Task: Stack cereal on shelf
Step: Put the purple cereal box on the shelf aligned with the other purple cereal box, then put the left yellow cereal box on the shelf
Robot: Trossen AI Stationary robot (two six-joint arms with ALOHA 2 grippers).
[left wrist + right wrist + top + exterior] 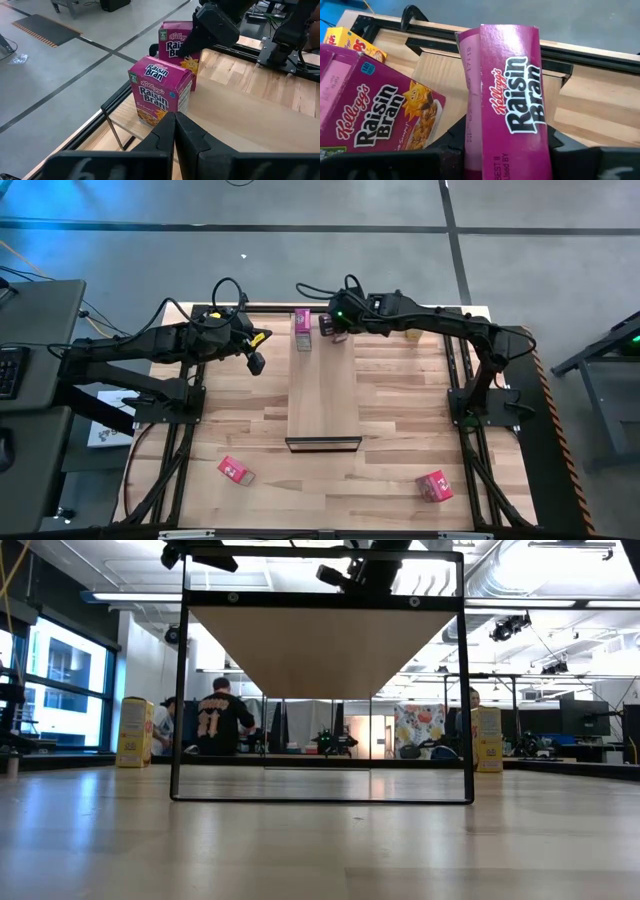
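We had the right gripper (pixel 335 328) around a magenta box (pixel 512 105) beside another (pixel 160 90) at the shelf's (pixel 322 395) far end, left gripper (pixel 256 363) pinched together nearby, red-pink boxes (pixel 235 471) lying near us.

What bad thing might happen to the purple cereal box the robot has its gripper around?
The right pincer is around one Raisin Bran box close beside the other Raisin Bran box on the shelf, so it might bump that one over. Both sit near the shelf's far end, so either could slip off the edge.
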